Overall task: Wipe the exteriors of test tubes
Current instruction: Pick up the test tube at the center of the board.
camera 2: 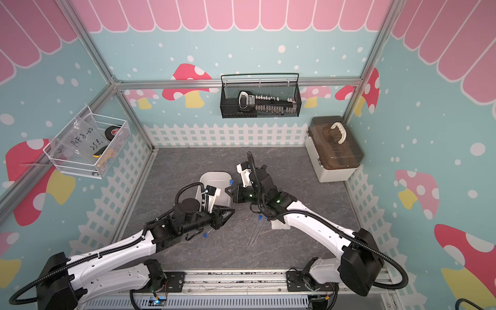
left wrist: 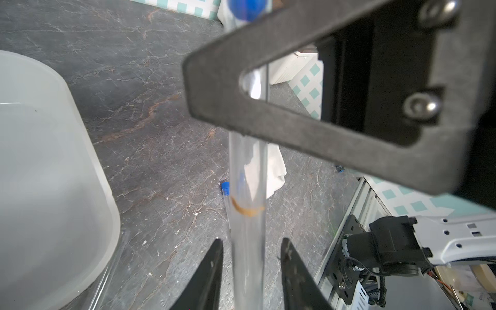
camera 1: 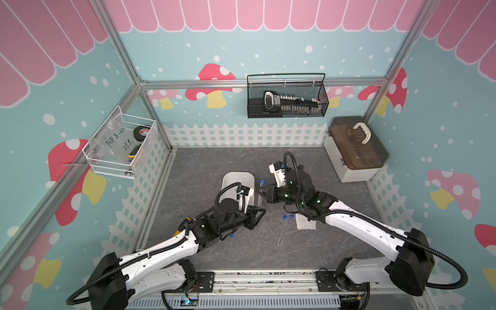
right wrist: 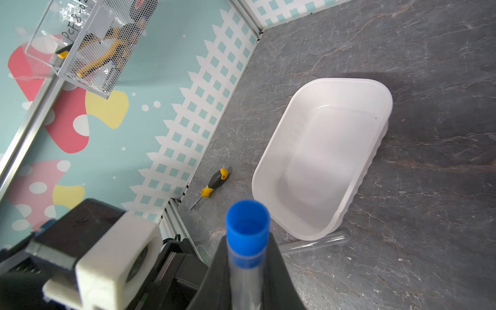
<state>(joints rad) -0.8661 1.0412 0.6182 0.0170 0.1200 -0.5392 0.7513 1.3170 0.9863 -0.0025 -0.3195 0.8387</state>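
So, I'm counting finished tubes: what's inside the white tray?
Nothing: the right wrist view shows the tray bare inside. One tube lies on the table beside it. In both top views the left arm covers its near part.

Right gripper [right wrist: 247, 241] is clamped; left gripper [left wrist: 252, 241] seems slightly parted, arms angled inward.

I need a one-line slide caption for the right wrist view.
Right gripper grips a clear blue-capped test tube near the white rounded plastic tray.
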